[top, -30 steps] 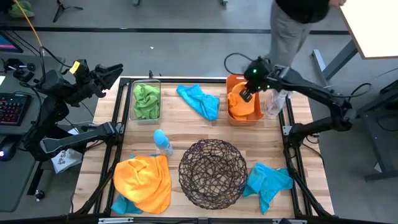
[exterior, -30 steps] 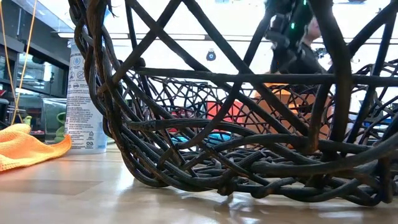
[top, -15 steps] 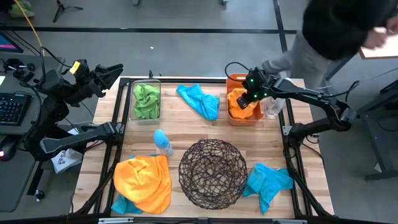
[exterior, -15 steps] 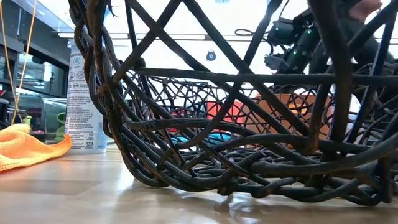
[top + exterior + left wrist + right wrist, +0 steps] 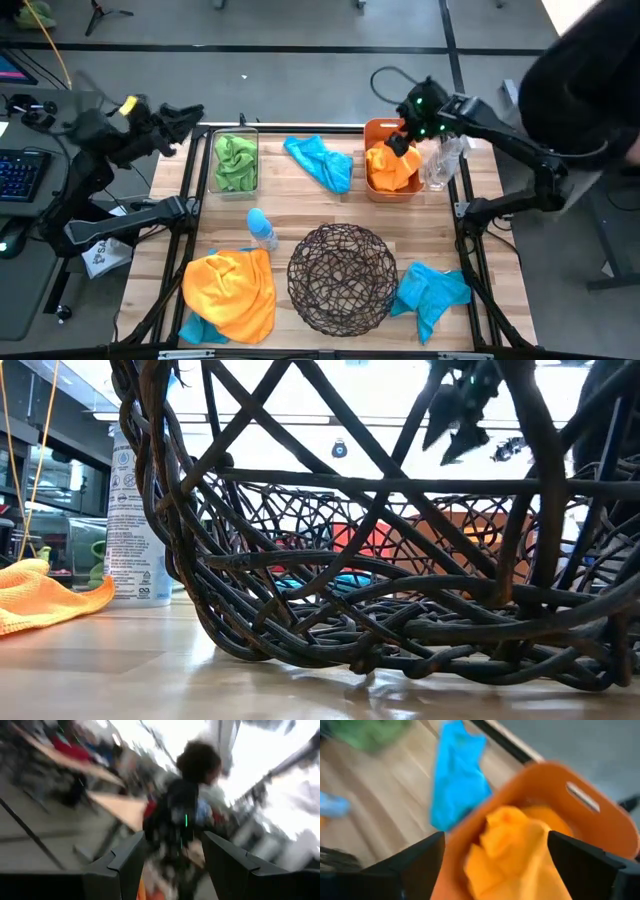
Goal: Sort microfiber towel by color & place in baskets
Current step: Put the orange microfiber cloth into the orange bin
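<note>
**Right gripper above the orange basket, fingers apart**

The right gripper (image 5: 402, 140) hangs with its fingers (image 5: 422, 865) spread wide and empty — directly over the salmon-orange basket (image 5: 376, 129) at the upper centre-right of the high view. An orange towel (image 5: 392, 168) lies bunched inside that basket.

The left gripper (image 5: 192, 115) waits at the upper left, off the table edge, fingers (image 5: 122, 857) apart and empty.

Remaining items in the high view:
- green towel (image 5: 235, 160) in the clear bin (image 5: 216, 185), upper left of centre
- turquoise towel (image 5: 320, 160) between the bin and the orange basket
- large orange towel (image 5: 232, 290) at lower left
- second turquoise towel (image 5: 430, 292) at lower right — just beside the round wire basket (image 5: 342, 278)
</note>
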### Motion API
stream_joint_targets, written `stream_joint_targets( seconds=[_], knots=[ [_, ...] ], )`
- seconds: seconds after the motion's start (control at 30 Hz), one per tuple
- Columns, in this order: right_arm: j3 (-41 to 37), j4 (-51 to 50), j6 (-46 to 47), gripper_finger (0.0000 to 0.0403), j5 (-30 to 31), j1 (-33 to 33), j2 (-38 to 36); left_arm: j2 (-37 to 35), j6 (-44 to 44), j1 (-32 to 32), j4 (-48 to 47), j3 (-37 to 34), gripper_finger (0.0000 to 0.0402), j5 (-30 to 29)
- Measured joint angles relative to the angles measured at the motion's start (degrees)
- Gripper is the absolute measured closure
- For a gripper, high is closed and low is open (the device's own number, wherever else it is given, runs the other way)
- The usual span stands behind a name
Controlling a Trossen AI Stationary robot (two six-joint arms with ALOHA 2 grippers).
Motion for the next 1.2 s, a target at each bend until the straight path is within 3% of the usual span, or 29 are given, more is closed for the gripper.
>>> stream_joint_targets(
  seconds=[0.17,0.3,0.37,0.57,0.67,0.73,0.87,1.03,1.2],
  knots=[
    [7.7,-0.6,1.7,0.0044,-2.8,1.2,0.0,6.8,-3.5,-4.2,-14.1,0.0,0.0216,20.1],
    [11.0,-0.8,2.7,0.0049,-2.8,2.5,0.0,9.1,-4.4,-14.2,-27.4,-0.2,0.0216,22.6],
    [11.8,-1.4,2.7,0.0052,-2.8,3.1,0.0,9.1,-6.7,-20.9,-32.7,0.0,0.0216,20.5],
    [11.7,-2.0,2.7,0.0055,-2.7,3.9,0.2,11.1,-22.7,-41.2,-51.0,0.0,0.0216,2.0],
    [11.6,-2.0,2.6,0.0055,-1.4,3.9,0.4,15.1,-30.7,-50.5,-61.4,-0.8,0.0216,-3.0],
    [11.6,-2.0,2.6,0.0055,-0.6,3.9,0.4,18.4,-34.3,-55.5,-64.6,-2.3,0.0216,-3.5],
    [11.6,-2.0,2.4,0.0055,-0.6,3.4,0.4,25.2,-38.3,-62.8,-62.4,-5.8,0.0216,-2.7],
    [11.6,-2.0,2.4,0.0055,-0.6,3.4,0.4,32.9,-41.3,-68.1,-58.5,-9.1,0.0216,0.8],
    [11.6,-3.1,2.4,0.0055,-0.7,3.4,0.4,36.1,-43.8,-72.4,-55.1,-13.3,0.0216,3.6]
  ],
)
